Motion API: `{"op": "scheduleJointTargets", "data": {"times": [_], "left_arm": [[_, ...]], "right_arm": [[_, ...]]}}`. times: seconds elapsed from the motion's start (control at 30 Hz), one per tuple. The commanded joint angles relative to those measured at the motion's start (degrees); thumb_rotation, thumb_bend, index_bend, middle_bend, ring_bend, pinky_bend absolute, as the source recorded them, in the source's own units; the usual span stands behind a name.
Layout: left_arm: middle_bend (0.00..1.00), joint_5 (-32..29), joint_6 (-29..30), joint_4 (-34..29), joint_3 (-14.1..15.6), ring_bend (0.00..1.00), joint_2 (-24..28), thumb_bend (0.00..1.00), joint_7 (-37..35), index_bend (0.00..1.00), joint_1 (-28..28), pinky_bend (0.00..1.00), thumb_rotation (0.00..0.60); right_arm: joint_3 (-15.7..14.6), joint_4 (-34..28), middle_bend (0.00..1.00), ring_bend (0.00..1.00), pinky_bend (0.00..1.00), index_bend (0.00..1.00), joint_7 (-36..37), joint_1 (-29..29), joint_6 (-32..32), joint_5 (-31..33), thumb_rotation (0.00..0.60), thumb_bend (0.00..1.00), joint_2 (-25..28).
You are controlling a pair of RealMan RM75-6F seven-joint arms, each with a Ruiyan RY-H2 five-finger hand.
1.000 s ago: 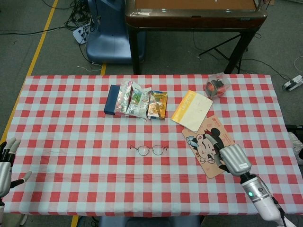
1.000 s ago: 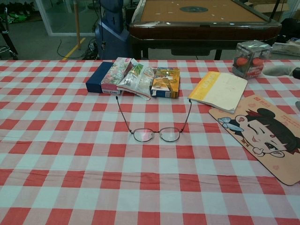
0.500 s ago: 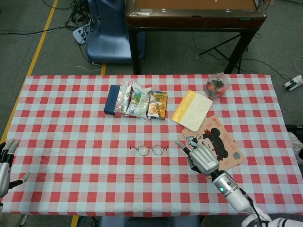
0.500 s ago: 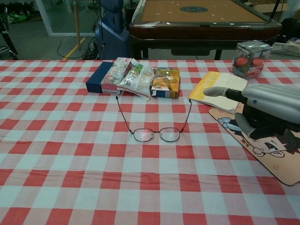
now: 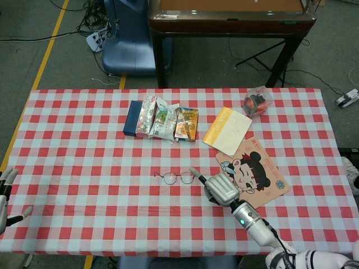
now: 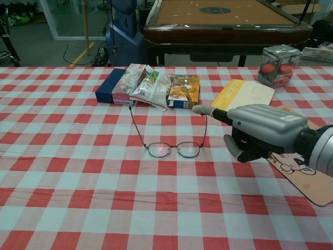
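With the glasses (image 5: pixel 179 177) as the landmark, lying lenses down near the middle of the checked tablecloth (image 5: pixel 84 157) with their temples pointing up into the air, the scene reads from the left as follows. Well to the left of the glasses, at the near left corner of the cloth, the left hand (image 5: pixel 7 196) hangs off the table edge with its fingers apart and nothing in them. Beyond the glasses and a little left stands a row of goods: a dark blue box (image 5: pixel 133 117), then touching snack packets (image 5: pixel 159 118), then an orange packet (image 5: pixel 187 124). Just right of the glasses, the right hand (image 5: pixel 220 189) hovers low over the cloth, holding nothing, one finger (image 6: pixel 204 110) stretched toward the glasses' right temple while the others curl loosely downward; whether that fingertip touches the frame cannot be told. Beyond the glasses to the right lies a yellow-edged notebook (image 5: pixel 228 129), and nearer the right hand a cartoon mat (image 5: pixel 258 171), part of it hidden behind the hand in the chest view. Furthest right, near the far edge, sits a clear box with red contents (image 5: pixel 257 101).
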Motion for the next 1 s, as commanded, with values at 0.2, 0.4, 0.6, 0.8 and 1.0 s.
{"op": "scheduleJointTargets", "data": {"times": [0.2,0.4,0.6,0.8,1.0], "left_arm": [[0.0,0.1,0.2,0.5,0.1,0.0,0.0,0.16,-0.8,0.0,0.3,0.0,0.6],[0.0,0.0,0.0,0.9,0.0,0.0,-0.1,0.16,-1.2,0.0,0.4,0.0,0.6],[0.0,0.2,-0.4,0.9,0.1,0.0,-0.2,0.16,-1.5,0.0,0.2,0.0,0.6],[0.0,0.0,-0.6,1.0,0.1,0.0,-0.1,0.16,-1.8,0.0,0.3,0.0,0.6],[0.0,0.0,-0.9,1.2,0.2,0.0,-0.2,0.16,-2.1,0.0,0.3,0.0,0.6]], "right_arm": [[0.7,2.3,1.0,1.0,1.0,0.0,-1.8,3.6,-4.3,3.8,0.6,0.75,-3.4],[1.0,3.7,1.0,1.0,1.0,0.0,-2.2,5.5,-6.0,6.3,0.6,0.75,-5.0],[1.3,4.9,1.0,1.0,1.0,0.0,-2.9,8.0,-8.5,8.5,0.6,0.75,-6.4],[0.5,6.7,1.0,1.0,1.0,0.0,-3.6,9.6,-9.9,9.9,0.6,0.75,-8.0],[-0.2,8.9,1.0,1.0,1.0,0.0,-3.4,10.5,-10.6,11.1,0.6,0.75,-9.8]]}}
